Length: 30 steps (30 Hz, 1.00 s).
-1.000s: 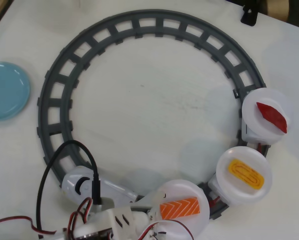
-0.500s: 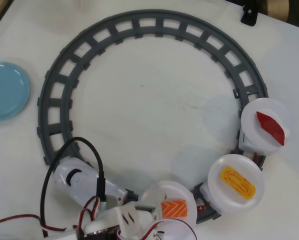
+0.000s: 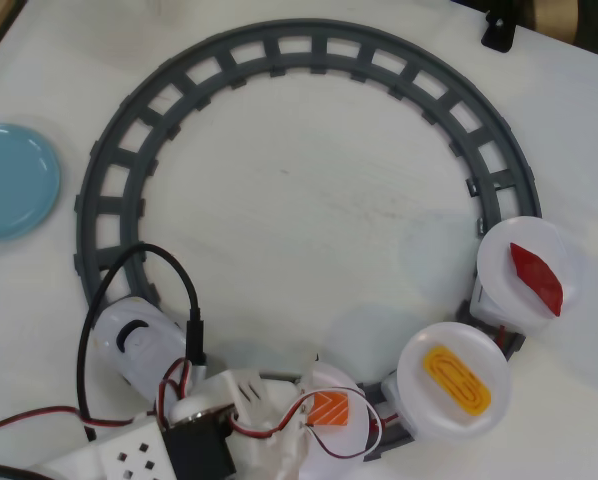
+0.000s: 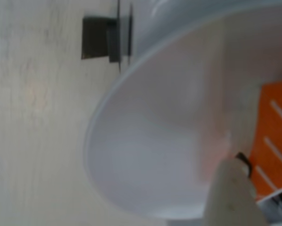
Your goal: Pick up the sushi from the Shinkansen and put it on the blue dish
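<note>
Three plates ride the train on a pale surface (image 3: pixel 309 210), which fills the overhead view and carries a grey ring of track (image 3: pixel 279 52) looping round most of the frame. At lower left of that view the Shinkansen (image 3: pixel 131 342) noses up the track, with the arm's white body and its red and black wires lying across its rear. At the far left edge, well apart from everything else, sits the blue dish (image 3: pixel 14 180). At right the white plates hold a dark red piece (image 3: pixel 536 277) and a yellow piece (image 3: pixel 456 377). Lower middle, half hidden under the arm, the nearest white plate (image 4: pixel 145 160) carries the sushi (image 3: pixel 329 409), so it lies on its car, not yet lifted. In the wrist view one pale finger (image 4: pixel 233 193) of the tool (image 3: pixel 304 425) stands just beside the orange edge; whether the jaws are spread or already pinching cannot be told. The main risk, as I judge it, is the small slick piece on a carriage that may be rolling: a late or off-centre close could clip the plate rim, tip the car from the rails, or flick the sushi off the plate. The wires could also snag the train.
</note>
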Available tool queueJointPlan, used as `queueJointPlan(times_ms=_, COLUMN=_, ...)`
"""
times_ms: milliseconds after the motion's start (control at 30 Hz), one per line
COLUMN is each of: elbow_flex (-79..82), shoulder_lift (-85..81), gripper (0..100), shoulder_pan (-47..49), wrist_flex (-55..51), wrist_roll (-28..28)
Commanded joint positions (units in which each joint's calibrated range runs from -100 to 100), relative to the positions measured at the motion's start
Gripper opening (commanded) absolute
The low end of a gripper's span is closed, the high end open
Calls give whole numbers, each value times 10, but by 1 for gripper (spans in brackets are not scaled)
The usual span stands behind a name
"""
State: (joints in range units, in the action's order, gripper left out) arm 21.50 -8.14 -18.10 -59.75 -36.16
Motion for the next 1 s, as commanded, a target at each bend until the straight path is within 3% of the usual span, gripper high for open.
queueJointPlan(times_ms=0, elbow_flex=-16, shoulder_lift=10, gripper=28, shoulder_pan=15, wrist_flex=6, wrist_roll=13)
queueJointPlan(times_ms=233, elbow_flex=24, shoulder_lift=32, gripper=26, shoulder_pan=26, wrist_flex=20, wrist_roll=20)
queueJointPlan(times_ms=400, elbow_flex=68, shoulder_lift=25, gripper=3, shoulder_pan=26, wrist_flex=54, wrist_roll=20)
queueJointPlan(times_ms=633, elbow_flex=10, shoulder_lift=23, gripper=3, shoulder_pan=23, wrist_flex=48, wrist_roll=20)
queueJointPlan(times_ms=967, elbow_flex=-289, shoulder_lift=30, gripper=3, shoulder_pan=87, wrist_flex=-128, wrist_roll=42)
